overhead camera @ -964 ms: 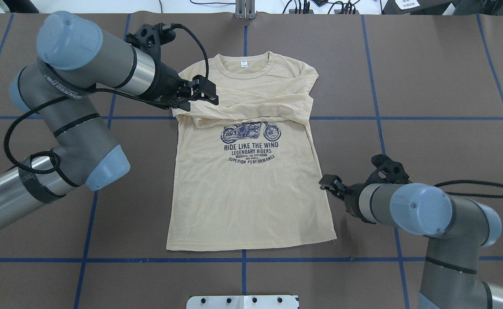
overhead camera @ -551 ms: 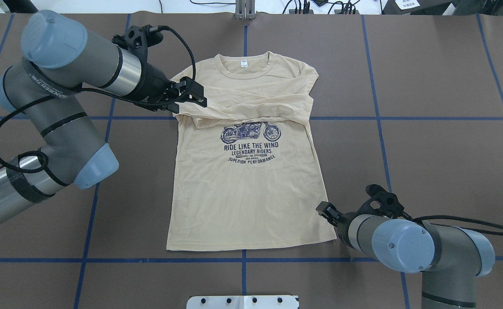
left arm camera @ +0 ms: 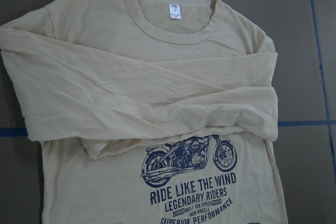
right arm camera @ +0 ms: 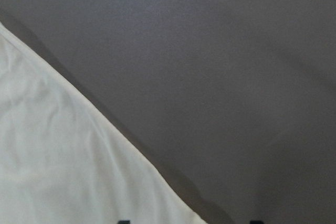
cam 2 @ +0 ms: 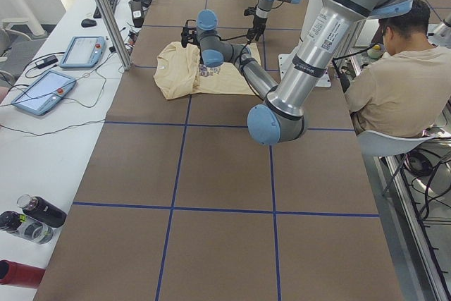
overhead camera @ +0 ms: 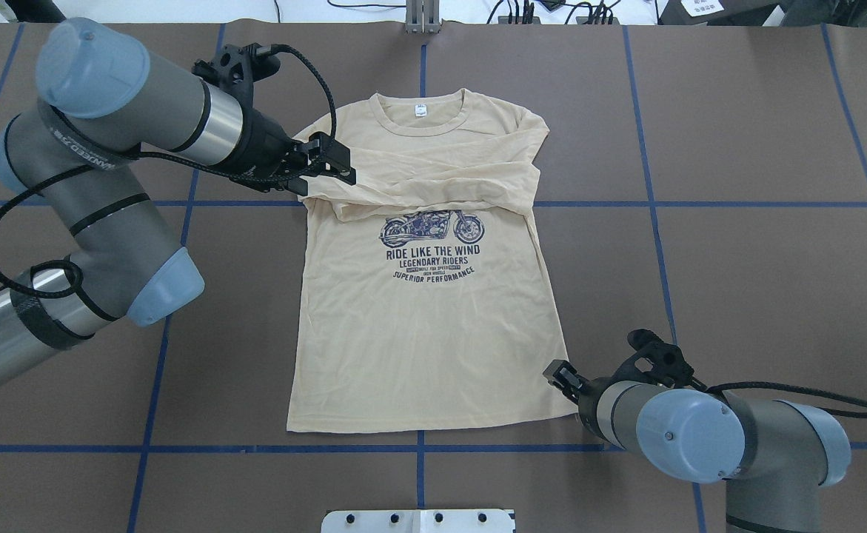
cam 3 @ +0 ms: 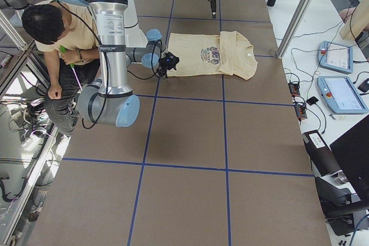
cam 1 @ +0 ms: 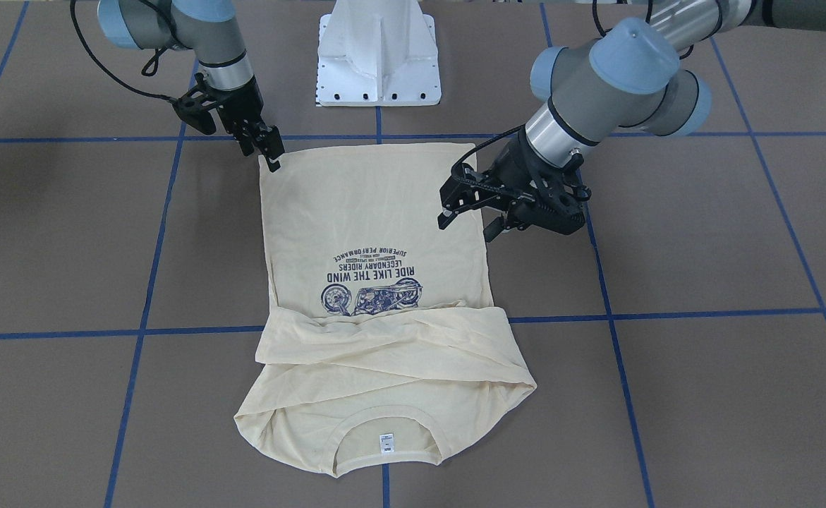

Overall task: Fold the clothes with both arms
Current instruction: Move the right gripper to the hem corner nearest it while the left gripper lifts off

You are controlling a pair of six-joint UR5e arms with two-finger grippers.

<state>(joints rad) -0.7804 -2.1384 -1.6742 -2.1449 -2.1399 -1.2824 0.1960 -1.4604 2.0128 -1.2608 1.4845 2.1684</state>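
The cream-yellow shirt (overhead camera: 418,333) lies flat on the brown table with its navy motorcycle print up. Both sleeves are folded across the chest, and the white neck label (overhead camera: 420,110) is at the far end. My left gripper (overhead camera: 338,161) hovers open over the shirt's left shoulder and folded sleeve, holding nothing. In the front-facing view that left gripper (cam 1: 468,219) stands well above the shirt (cam 1: 370,212). My right gripper (overhead camera: 557,372) is low at the right hem corner, open. The right wrist view shows only the shirt's edge (right arm camera: 52,171) on the table, running between the open fingers.
The white pedestal base (cam 1: 377,56) stands at the robot's side of the table. A person (cam 2: 387,82) sits beside the base. Blue tape lines cross the brown table cover (overhead camera: 737,259). Control tablets (cam 2: 42,89) and bottles (cam 2: 35,216) lie on the side bench.
My right arm moved back along the shirt's right edge toward the robot and reached the hem corner. My left gripper drew slightly left, then held still.
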